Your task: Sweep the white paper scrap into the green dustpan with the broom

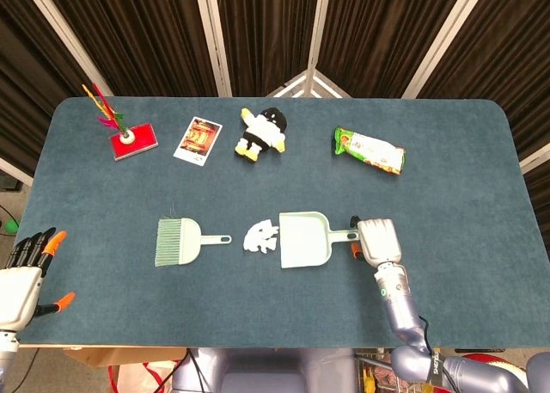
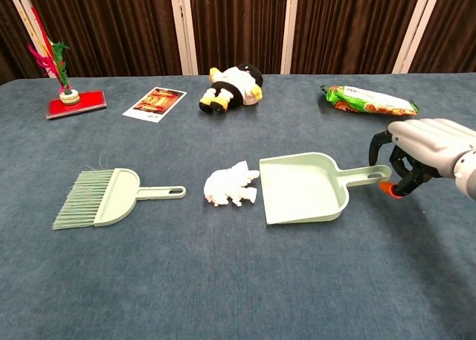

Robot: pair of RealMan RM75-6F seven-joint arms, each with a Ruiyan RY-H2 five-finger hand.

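Observation:
The green dustpan (image 1: 305, 240) (image 2: 303, 187) lies mid-table with its mouth facing left. The white paper scrap (image 1: 260, 236) (image 2: 230, 185) lies just outside that mouth. Further left lies the green broom (image 1: 179, 242) (image 2: 104, 197), bristles to the left and handle pointing right. My right hand (image 1: 376, 240) (image 2: 420, 150) is at the end of the dustpan's handle, its curled fingers above that end and its thumb just below it, not closed on it. My left hand (image 1: 21, 277) hangs off the table's front left corner, fingers spread and holding nothing; the chest view does not show it.
Along the far side stand a red base with coloured feathers (image 1: 131, 138), a picture card (image 1: 198, 140), a black and white plush toy (image 1: 262, 133) and a green snack packet (image 1: 369, 150). The blue cloth table (image 1: 275, 307) stretches well beyond both hands.

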